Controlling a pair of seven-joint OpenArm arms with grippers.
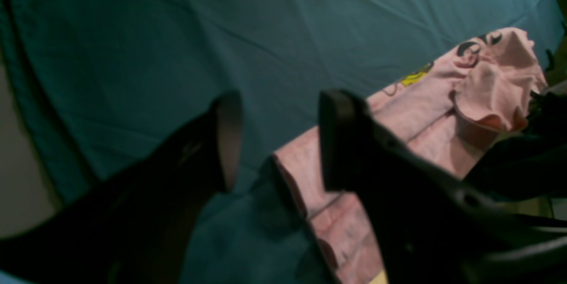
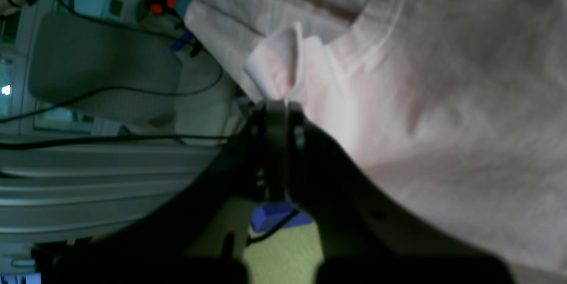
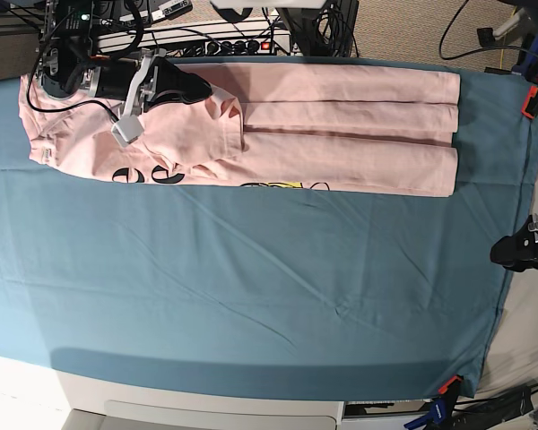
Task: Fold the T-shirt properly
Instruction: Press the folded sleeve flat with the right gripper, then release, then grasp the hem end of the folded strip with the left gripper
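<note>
T-shirt (image 3: 341, 134), pale pink, lies folded into a long band along the far edge of the bench under the teal cloth sheet (image 3: 251, 296), black lettering and a small yellow mark peeking at its near edge. I read the right claw (image 2: 277, 106) as pressed together, pinching a fold of the T-shirt near the band's middle. Left claw (image 1: 279, 142) hangs spread above the sheet by the shirt's right end, holding nothing.

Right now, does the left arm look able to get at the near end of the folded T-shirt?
Probably yes: the left gripper hangs with jaws open just beside that end of the T-shirt, with only bare teal sheet between.
</note>
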